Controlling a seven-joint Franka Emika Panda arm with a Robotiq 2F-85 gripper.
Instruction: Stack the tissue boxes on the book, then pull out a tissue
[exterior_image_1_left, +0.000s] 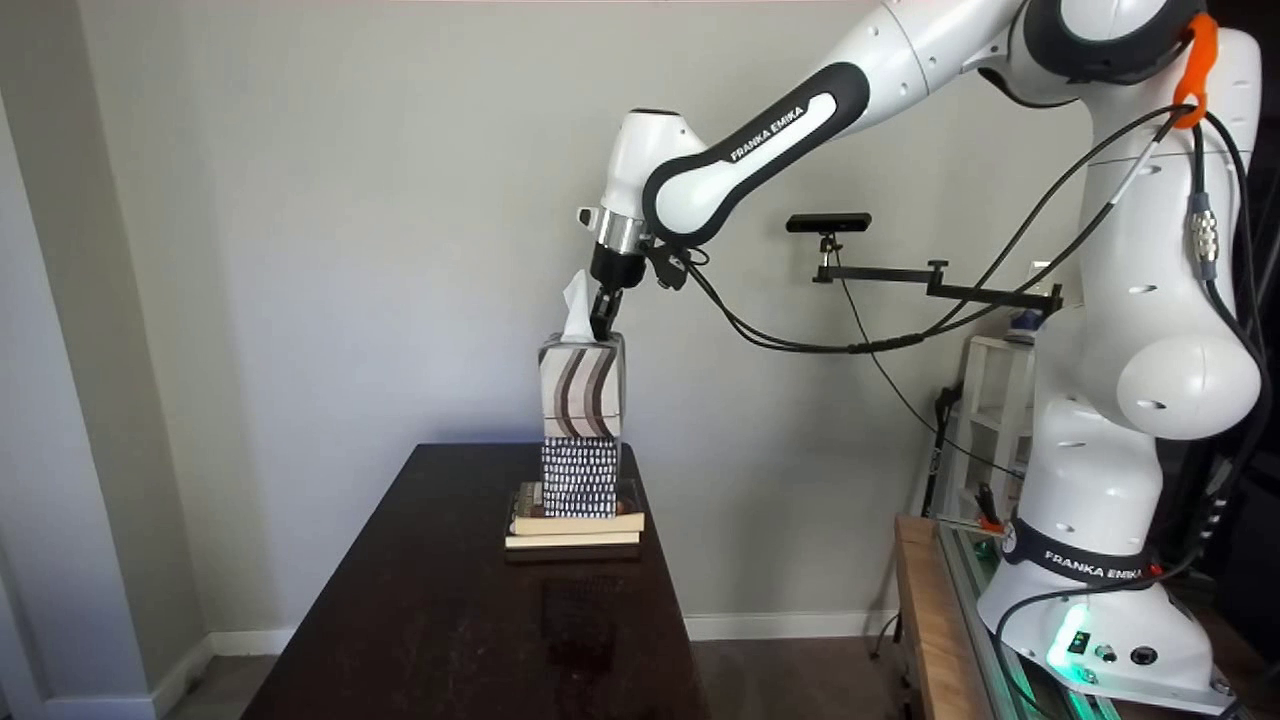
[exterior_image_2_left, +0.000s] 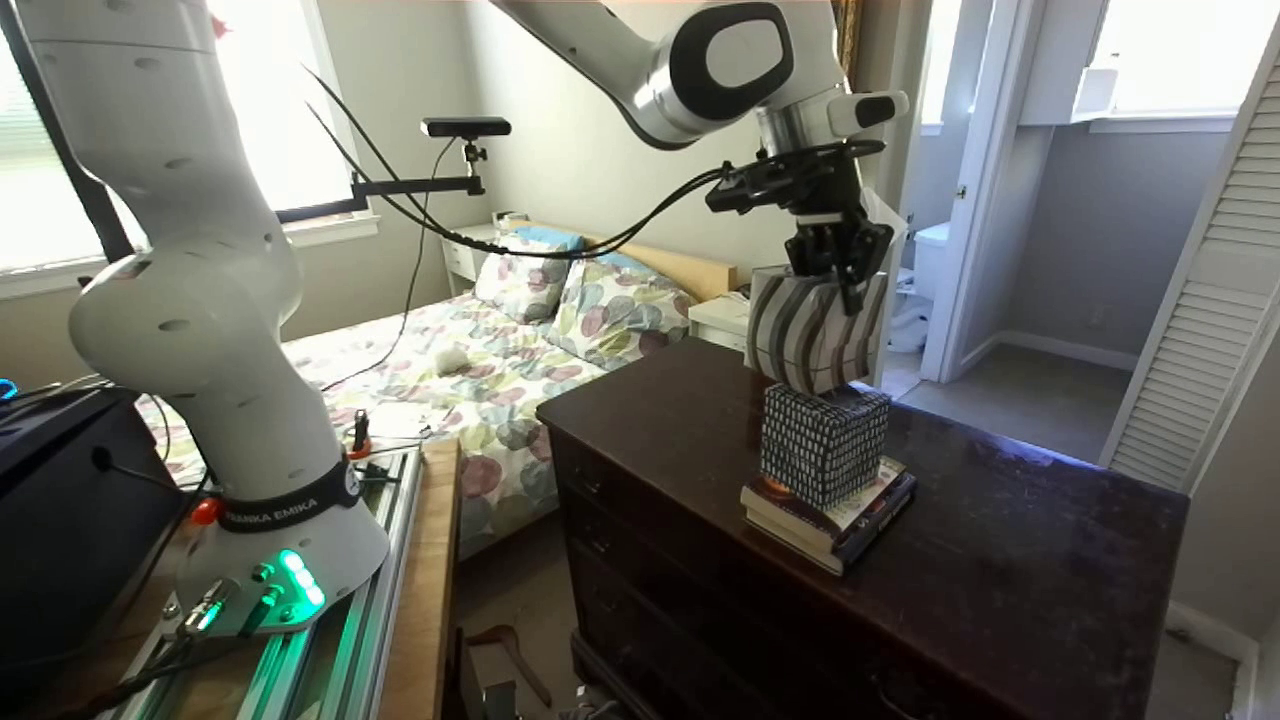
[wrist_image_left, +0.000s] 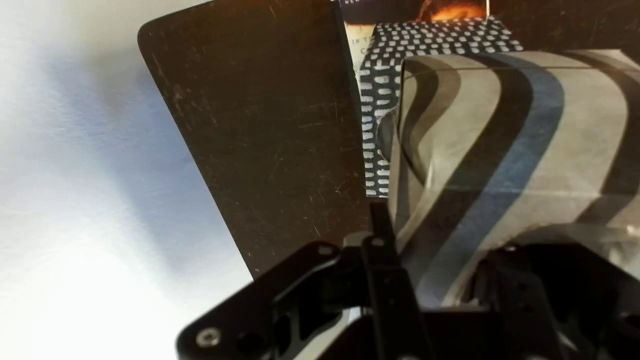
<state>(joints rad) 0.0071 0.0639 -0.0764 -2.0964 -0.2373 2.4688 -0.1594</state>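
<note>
In the wrist view the striped tissue box (wrist_image_left: 540, 120) runs past the right edge, and the pincer (wrist_image_left: 442, 240), blurred and cut off below, covers part of the box's opening. The patterned tissue box (wrist_image_left: 384, 67) hides much of the upper book (wrist_image_left: 390, 11), whose title cannot be read whole. In an exterior view the tissue (exterior_image_2_left: 884, 212) is partly behind the pincer. Both exterior views cut off the dresser (exterior_image_1_left: 430, 610) below.

White arm (exterior_image_1_left: 1130, 300), FRANKA EMIKA lettering (exterior_image_1_left: 767, 133), black cables (exterior_image_1_left: 885, 345), black fingers (wrist_image_left: 395, 300).

White tissue (exterior_image_1_left: 577, 312) pokes from striped box (exterior_image_1_left: 580, 390) above patterned cube (exterior_image_1_left: 580, 478) on books (exterior_image_1_left: 580, 526).
</note>
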